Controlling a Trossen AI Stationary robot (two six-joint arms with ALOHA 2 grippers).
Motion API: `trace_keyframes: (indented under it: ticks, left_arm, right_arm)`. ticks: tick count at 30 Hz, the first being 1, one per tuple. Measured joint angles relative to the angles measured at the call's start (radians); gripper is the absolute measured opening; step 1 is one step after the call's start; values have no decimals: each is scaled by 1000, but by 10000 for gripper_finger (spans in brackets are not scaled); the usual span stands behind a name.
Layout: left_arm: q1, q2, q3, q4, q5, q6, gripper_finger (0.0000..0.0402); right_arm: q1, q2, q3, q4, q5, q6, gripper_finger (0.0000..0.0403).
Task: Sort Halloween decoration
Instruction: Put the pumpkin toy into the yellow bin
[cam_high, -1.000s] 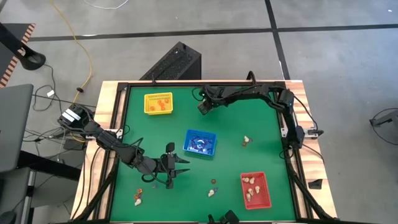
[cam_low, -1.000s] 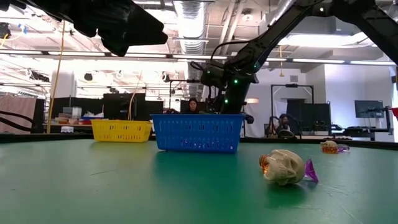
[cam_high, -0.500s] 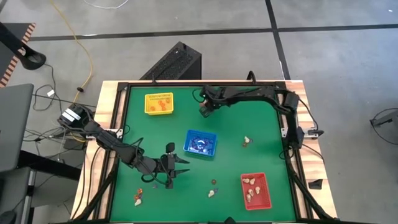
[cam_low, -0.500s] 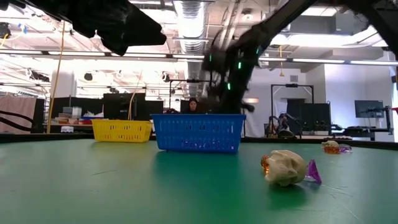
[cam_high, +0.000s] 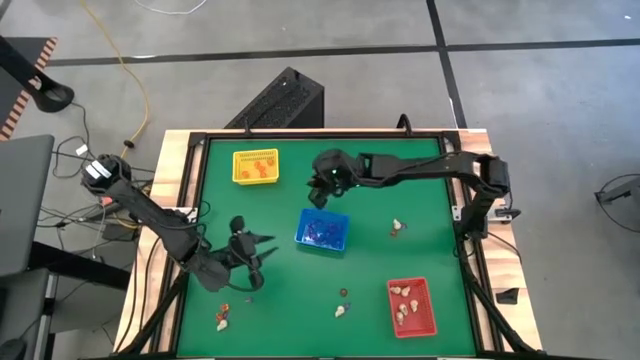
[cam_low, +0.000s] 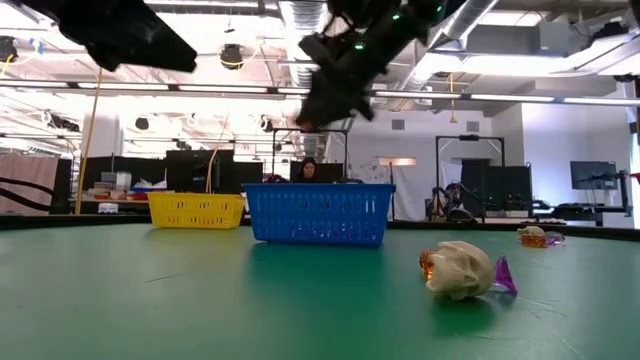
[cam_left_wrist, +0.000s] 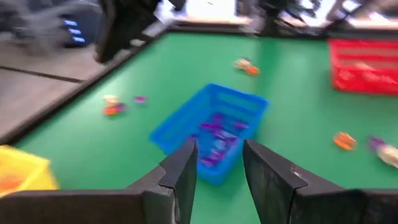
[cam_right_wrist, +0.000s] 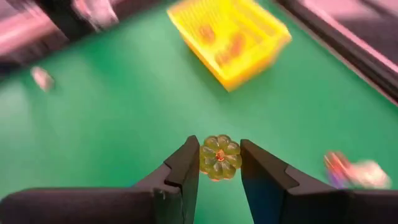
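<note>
Orange-yellow pumpkin trinket (cam_right_wrist: 219, 157) pinched between right hand (cam_right_wrist: 219, 163) fingers, carried above surface just beyond blue tray (cam_high: 322, 229), likely bound for yellow tray (cam_high: 255, 166) of orange pieces. Left hand (cam_left_wrist: 219, 163) empty, slightly parted, beside blue tray. Loose trinkets (cam_high: 397, 227) remain unsorted.

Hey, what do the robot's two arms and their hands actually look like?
Both arms are dark, nearly black, built of slim jointed segments. The left arm has a pale grey-white block at its base end. The right arm shows small green lights in the low view. The left hand and the right hand each end in two flat, dark, wedge-shaped fingers.
</note>
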Motion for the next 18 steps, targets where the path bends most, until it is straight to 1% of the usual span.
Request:
trace_keyframes:
  ticks: [2, 4, 6, 8, 9, 12, 15, 18]
  left_arm:
    - [-16, -12, 1, -48, -86, -46, 121]
    - [-25, -23, 1, -84, -139, -79, 121]
    - [-26, -31, 1, -104, -161, -93, 121]
    - [-25, -36, 1, -116, -161, -93, 121]
    - [-24, -37, 1, -118, -164, -90, 121]
    - [-20, -38, 1, -122, -177, -71, 121]
    - [-16, -39, 0, -124, -178, -47, 121]
    - [-16, -39, 0, -132, -178, -38, 121]
  right_arm:
    - [12, 45, 1, 111, 0, 2, 135]
    - [17, 115, 1, 257, -11, 3, 135]
    - [15, 188, 7, 385, -43, 4, 135]
    - [6, 267, 61, 491, -71, 10, 135]
    - [0, 303, 96, 514, -74, 10, 135]
    - [-30, 418, 244, 515, -73, 11, 135]
    - [-61, 525, 412, 429, -86, 13, 140]
    - [-87, 603, 570, 276, -102, 13, 155]
